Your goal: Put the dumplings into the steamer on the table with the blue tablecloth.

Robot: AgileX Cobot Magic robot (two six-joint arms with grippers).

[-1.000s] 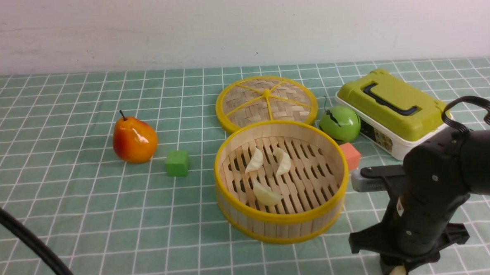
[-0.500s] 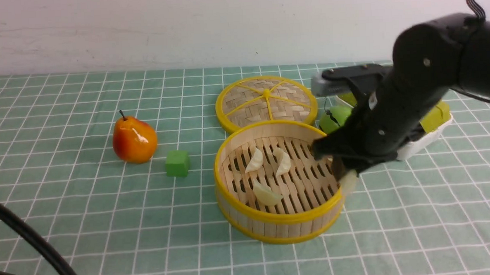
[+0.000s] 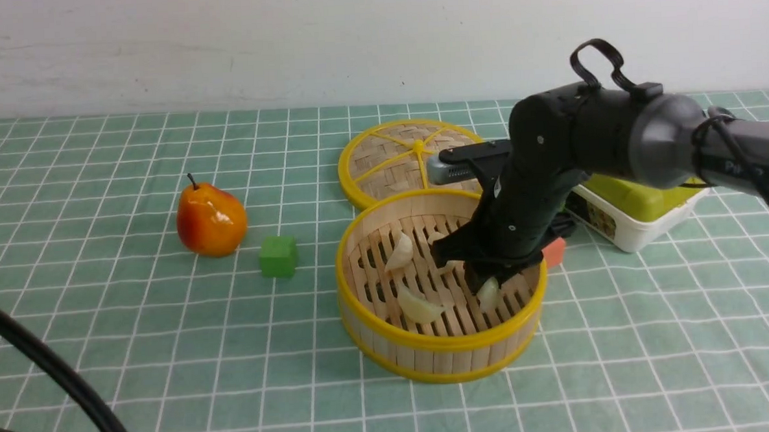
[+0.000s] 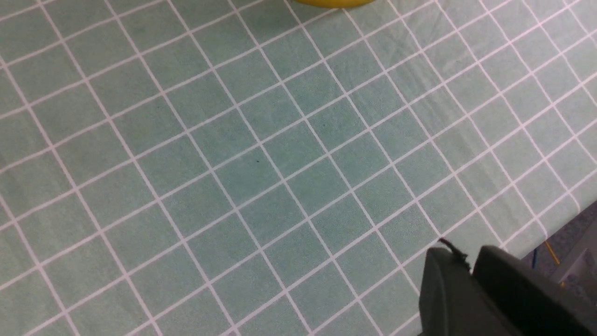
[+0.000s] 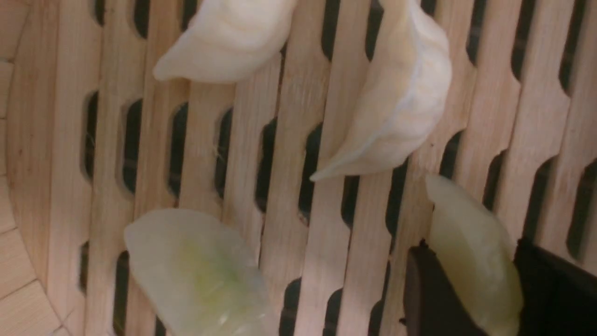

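Observation:
The round bamboo steamer [image 3: 361, 269] stands mid-table on the blue tablecloth [image 3: 137, 356]. Three dumplings lie on its slatted floor: one at the back left [image 3: 400, 252], one partly hidden behind my right gripper [image 3: 447, 266], one at the front [image 3: 418, 305]. My right gripper [image 3: 486, 287] is inside the steamer, shut on a fourth dumpling [image 3: 489, 294], low over the slats. In the right wrist view that dumpling [image 5: 471, 252] sits between the fingers [image 5: 431, 289], with the others [image 5: 396, 107] [image 5: 228, 39] [image 5: 200, 270] on the slats. My left gripper [image 4: 468, 263] is shut and empty over bare cloth.
The woven steamer lid [image 3: 398, 157] lies behind the steamer. A pear [image 3: 211, 218] and a green cube [image 3: 278, 256] are to the left. A green box [image 3: 630, 199] and an orange block [image 3: 554, 251] are to the right. The steamer's yellow rim [image 4: 331, 2] edges the left wrist view.
My right gripper has carried the dumpling from the table's front right, over the steamer's right rim, and down inside the steamer. The three other dumplings have not moved.

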